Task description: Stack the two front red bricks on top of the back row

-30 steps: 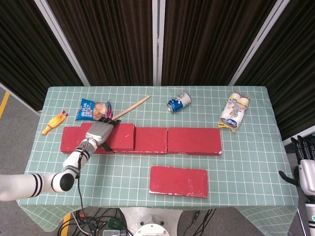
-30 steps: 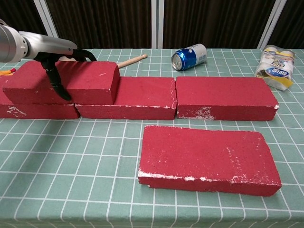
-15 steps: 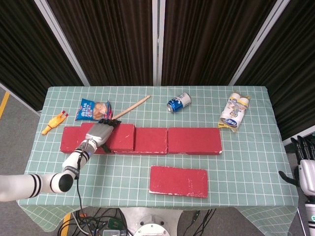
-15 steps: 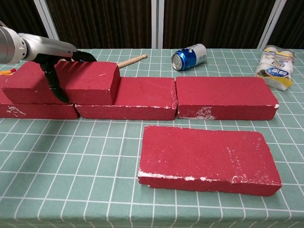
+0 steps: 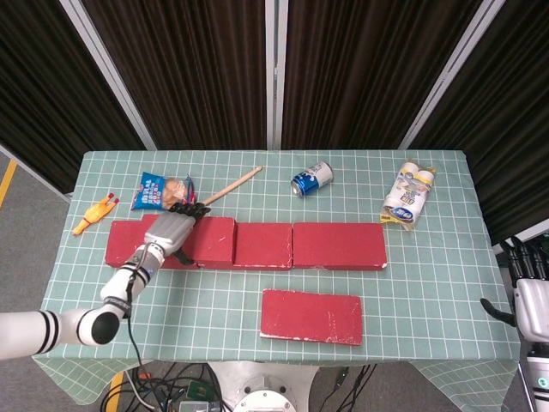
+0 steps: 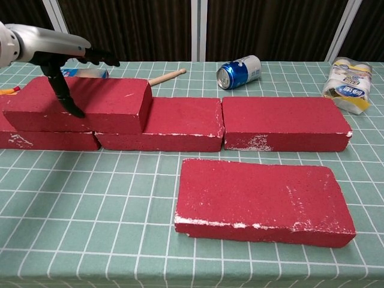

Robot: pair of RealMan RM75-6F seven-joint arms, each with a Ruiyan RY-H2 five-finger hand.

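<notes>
Stacked brick (image 6: pixel 78 103) red, white-scuffed, atop back row (image 6: pixel 282 123); left hand (image 6: pixel 57 54) fingers spread above it.

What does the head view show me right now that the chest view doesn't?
Only the head view shows the right robot hand off the table's right edge, holding nothing, the yellow toy chicken at the far left, and the whole snack bag.

Only the chest view shows the side face of the stacked brick, sitting on the back row across a joint between two bricks, with the left robot hand lifted above it, fingers apart.

Both show the loose front brick, the blue can, the wooden stick and the wrapped cup pack.
</notes>
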